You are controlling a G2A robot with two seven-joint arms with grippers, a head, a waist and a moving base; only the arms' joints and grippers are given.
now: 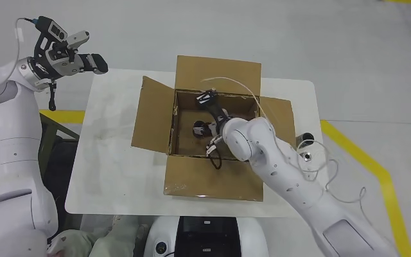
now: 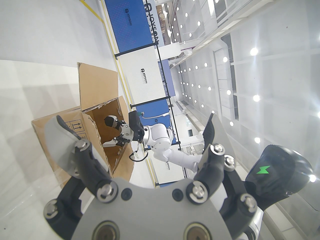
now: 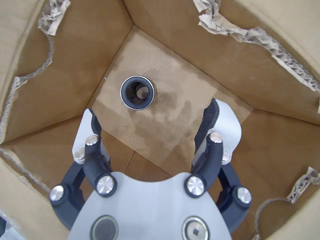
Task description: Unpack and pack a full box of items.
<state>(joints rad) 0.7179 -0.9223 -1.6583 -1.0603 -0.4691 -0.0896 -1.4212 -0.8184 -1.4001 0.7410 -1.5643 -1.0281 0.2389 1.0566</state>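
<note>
**Short black cylinder with a silver rim band** (image 3: 137, 95): stands upright on the floor of the open brown cardboard box (image 1: 218, 69); hollow mouth upward; near the foot of one wall, apparently not touching it.

**Right gripper** (image 3: 151, 114): lowered inside the box; fingers spread wide with nothing between them; the cylinder lies below and ahead of the fingertips, offset toward one finger rather than centred in the gap; its long axis runs vertically, roughly along the gripper's line of approach; by judgement, the gap must first be centred over the cylinder, and the fingers would then close across its round side wall; the right arm is by far the nearer.

**Left gripper** (image 2: 135, 116): held in the air over the far left corner of the white table (image 1: 109, 154); well apart from the box; fingers parted and empty.

**Hidden or unclear**: in the top view the right arm covers part of the box interior, and the cylinder shows as a dark patch beside the wrist; whether its base is closed cannot be told; a small dark cylindrical object (image 1: 306, 138) stands on the table just beside the box's right flap, close against the arm; whether it is of the same kind cannot be told.
</note>
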